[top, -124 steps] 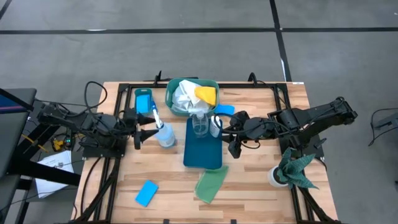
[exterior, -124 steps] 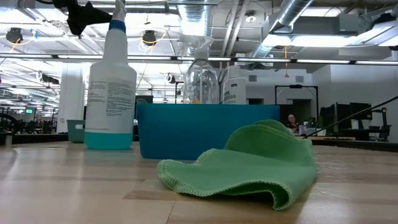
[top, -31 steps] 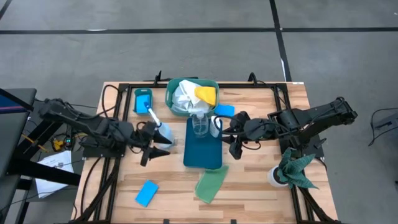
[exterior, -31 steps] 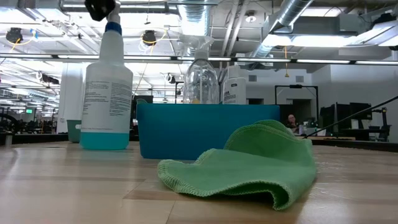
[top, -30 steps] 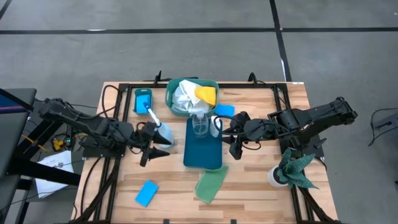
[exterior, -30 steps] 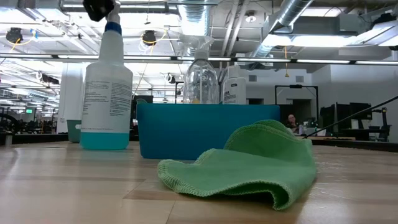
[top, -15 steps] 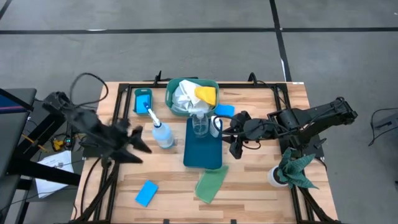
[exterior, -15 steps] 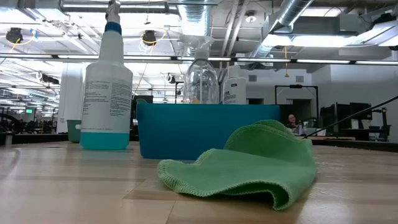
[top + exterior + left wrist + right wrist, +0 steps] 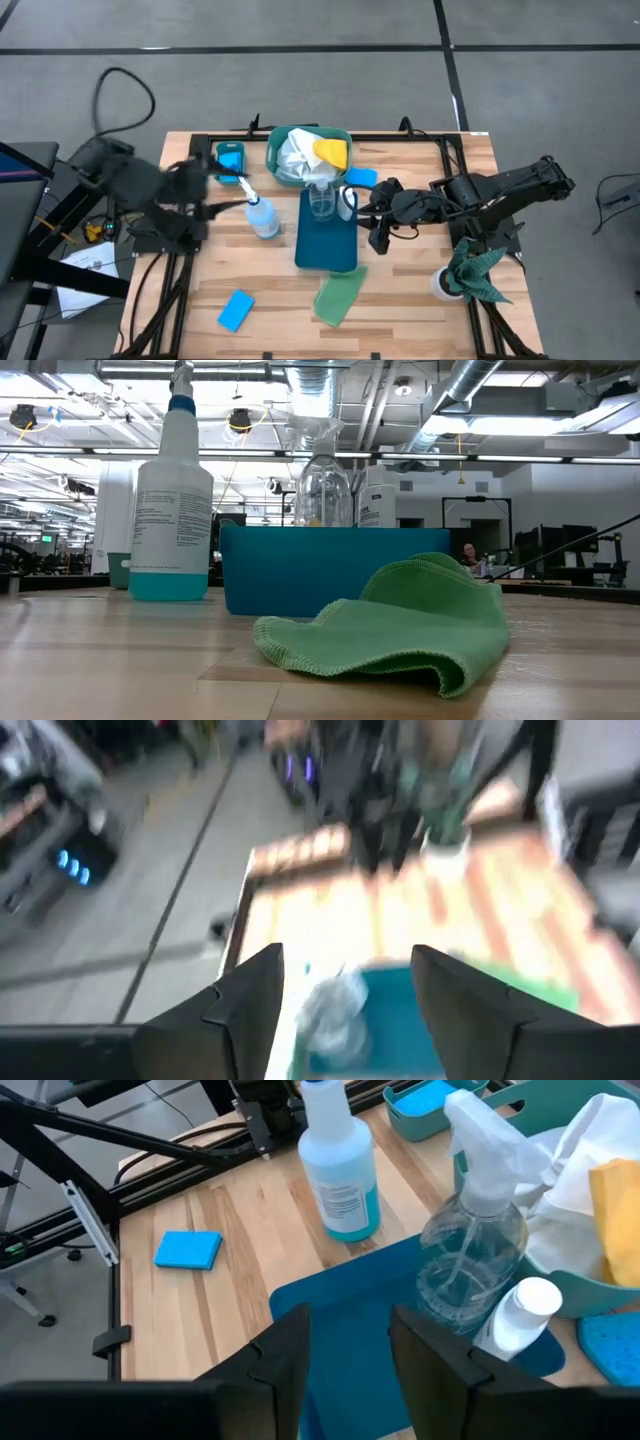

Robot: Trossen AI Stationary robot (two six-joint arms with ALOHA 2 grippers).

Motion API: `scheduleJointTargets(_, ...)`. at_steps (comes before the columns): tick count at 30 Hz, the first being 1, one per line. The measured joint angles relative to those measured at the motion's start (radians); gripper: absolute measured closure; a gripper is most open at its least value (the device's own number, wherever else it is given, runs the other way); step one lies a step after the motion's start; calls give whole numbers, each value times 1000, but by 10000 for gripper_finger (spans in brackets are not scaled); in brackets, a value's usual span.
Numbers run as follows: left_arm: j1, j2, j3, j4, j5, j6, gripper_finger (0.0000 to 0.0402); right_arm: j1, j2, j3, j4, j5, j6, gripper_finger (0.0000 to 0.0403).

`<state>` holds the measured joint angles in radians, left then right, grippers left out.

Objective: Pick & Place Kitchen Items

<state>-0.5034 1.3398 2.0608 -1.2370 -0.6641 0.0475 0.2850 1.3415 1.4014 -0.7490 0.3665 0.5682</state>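
The left gripper (image 9: 205,190) is hanging at centre left of the high view, its fingers (image 9: 250,1000) spread wide and holding nothing. Just right of it the spray bottle (image 9: 262,214) is standing upright on the bench (image 9: 420,290). The right gripper (image 9: 362,212) is waiting right of centre, fingers (image 9: 285,1350) apart, beside the blue tray (image 9: 327,250) where a clear bottle (image 9: 322,198) and a white bottle (image 9: 347,198) are standing. A green cloth (image 9: 338,297) is lying below the tray, a sponge (image 9: 235,310) at lower left.
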Motion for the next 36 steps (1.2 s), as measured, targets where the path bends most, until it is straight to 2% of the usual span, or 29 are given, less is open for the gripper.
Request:
scheduleJointTargets(3,59,111,139,-193,134,-2,174,1,0,0,0,0,0,271)
scheduleJointTargets(6,124,200,207,-341,292,22,164,1,0,0,0,0,-3,271)
scheduleJointTargets(10,173,258,200,-329,421,129,159,0,0,0,1,0,-12,271)
scheduleJointTargets(14,221,290,178,-334,436,242,159,2,0,0,2,0,-11,271)
scheduleJointTargets(16,257,296,168,-332,411,300,160,7,0,0,2,0,-10,271)
scheduleJointTargets(21,347,259,92,-333,401,378,160,19,0,0,2,1,-2,271)
scheduleJointTargets(27,421,159,-35,-335,475,363,159,42,0,0,1,28,8,271)
scheduleJointTargets(32,433,48,-168,-335,500,349,159,49,0,0,1,62,8,271)
scheduleJointTargets(36,425,22,-259,-333,481,373,165,41,0,0,1,67,0,271)
